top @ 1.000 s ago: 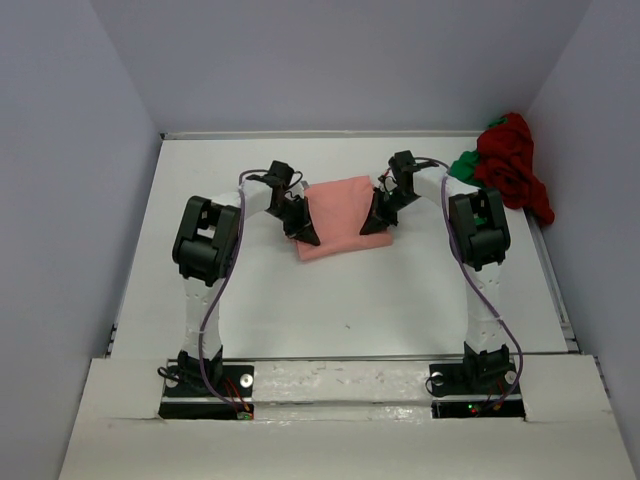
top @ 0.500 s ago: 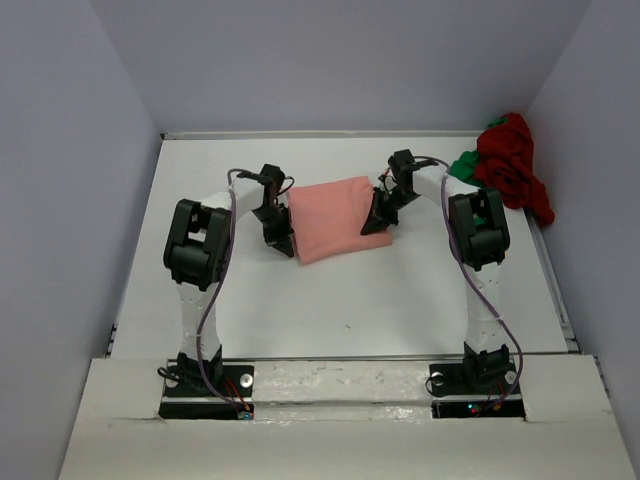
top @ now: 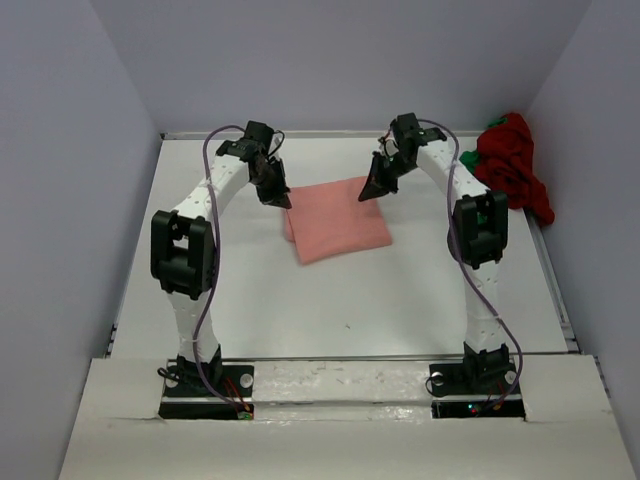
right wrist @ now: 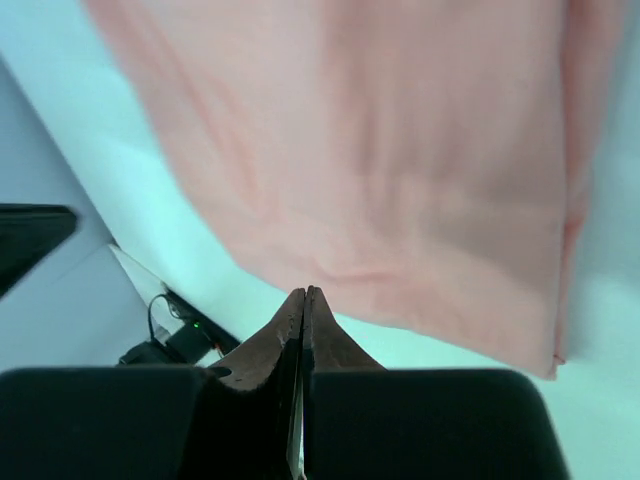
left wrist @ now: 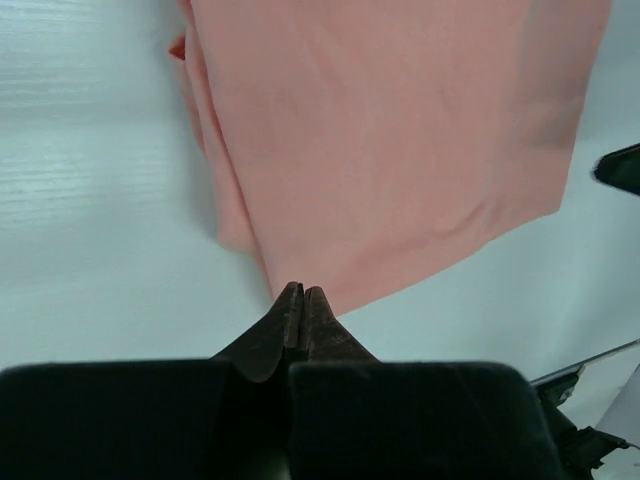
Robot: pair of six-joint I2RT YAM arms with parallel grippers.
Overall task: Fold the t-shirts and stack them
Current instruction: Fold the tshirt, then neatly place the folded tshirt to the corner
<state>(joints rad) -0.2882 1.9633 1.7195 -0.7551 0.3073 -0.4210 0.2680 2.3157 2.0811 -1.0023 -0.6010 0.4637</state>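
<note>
The salmon-pink t-shirt [top: 337, 220] lies folded into a rectangle in the middle of the surface [top: 400, 300], somewhat toward the far edge. The left hand [top: 284, 201] hangs at the shirt's far left corner and the right hand [top: 366, 194] at its far right corner. Each has its fingers pressed together, with no cloth between them. The dark red t-shirt [top: 512, 165] sits bunched in the far right corner. The bright green t-shirt [top: 467, 158] peeks out at its left side.
</note>
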